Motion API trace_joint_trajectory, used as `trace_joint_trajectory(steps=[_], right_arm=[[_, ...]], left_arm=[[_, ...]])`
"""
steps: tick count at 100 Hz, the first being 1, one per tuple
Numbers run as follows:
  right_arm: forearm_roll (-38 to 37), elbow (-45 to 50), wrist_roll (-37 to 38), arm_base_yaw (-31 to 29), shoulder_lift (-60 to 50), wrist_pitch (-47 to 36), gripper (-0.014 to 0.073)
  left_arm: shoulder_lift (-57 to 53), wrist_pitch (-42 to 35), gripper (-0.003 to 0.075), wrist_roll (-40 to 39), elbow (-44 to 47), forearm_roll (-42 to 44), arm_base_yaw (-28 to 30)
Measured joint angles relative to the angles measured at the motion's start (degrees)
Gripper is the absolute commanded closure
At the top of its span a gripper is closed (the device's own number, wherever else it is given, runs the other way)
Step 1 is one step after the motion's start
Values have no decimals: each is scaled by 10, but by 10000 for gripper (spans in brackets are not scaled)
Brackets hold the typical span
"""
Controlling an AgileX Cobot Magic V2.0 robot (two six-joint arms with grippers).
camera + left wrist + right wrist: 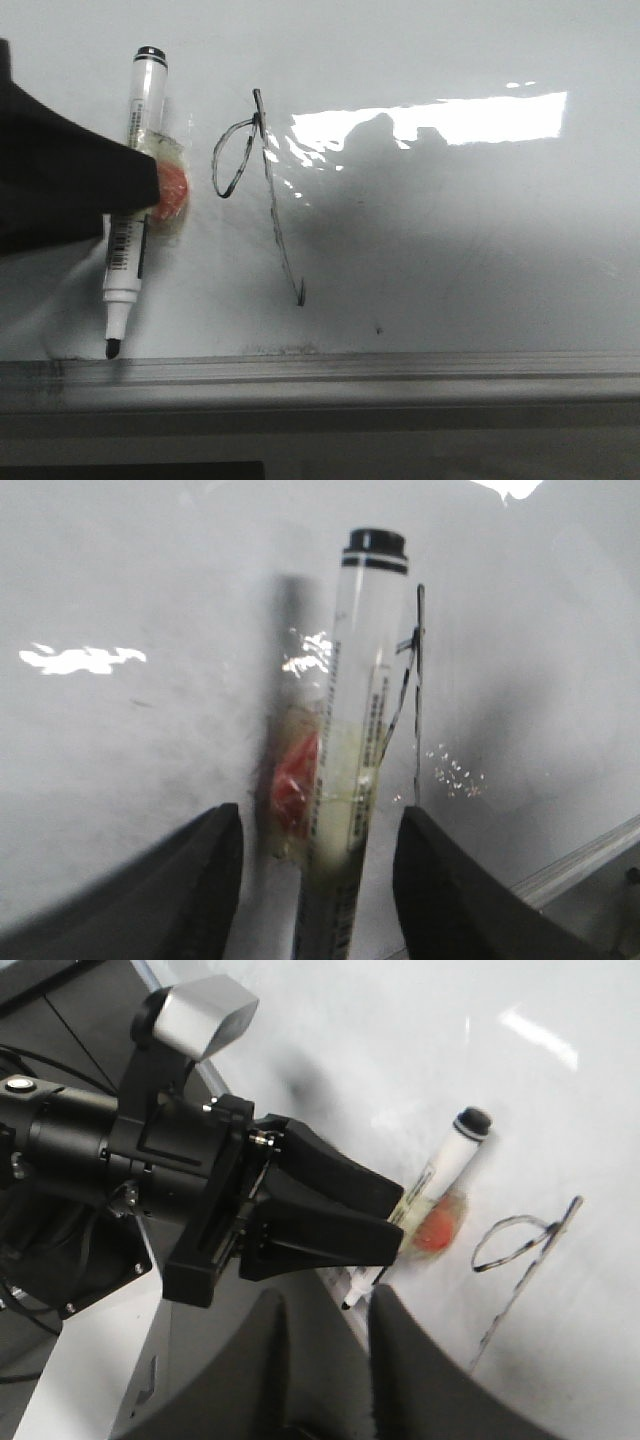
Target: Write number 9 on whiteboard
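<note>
The whiteboard bears the number 9, a thin black oval loop joined to a long slanted stem with a small hook. A white marker with a taped-on orange pad lies against the board, its black tip at the ledge. My left gripper reaches in from the left. In the left wrist view my left gripper is open, with the marker between the jaws and gaps on both sides. My right gripper is open and empty, in front of the left arm in the right wrist view.
A grey metal ledge runs along the board's near edge. A small black speck and faint grey smudges mark the board. A bright glare patch lies right of the 9.
</note>
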Motion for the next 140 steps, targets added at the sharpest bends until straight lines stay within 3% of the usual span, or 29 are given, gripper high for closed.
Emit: trace_joint_trajectory(steps=[2, 8, 16, 18, 52, 77, 140], right_arm=[[-5, 5, 0, 0, -10, -6, 666], [-17, 24, -1, 0, -37, -30, 657], [-34, 64, -1, 0, -85, -65, 657], [-39, 72, -1, 0, -98, -74, 657], [-72, 332, -3, 0, -358, -262, 657], [-76, 473, -3, 0, -517, -294, 657], [-77, 529, -4, 0, -552, -295, 657]], left_arm=[[-7, 0, 392, 0, 1, 0, 0], [-29, 0, 480, 0, 4, 1, 1], [-72, 0, 711, 2, 14, 8, 1], [-83, 0, 738, 3, 19, 10, 1], [-268, -18, 741, 51, 129, 66, 1], [-330, -18, 741, 51, 170, 79, 1], [-332, -15, 741, 51, 170, 80, 1]])
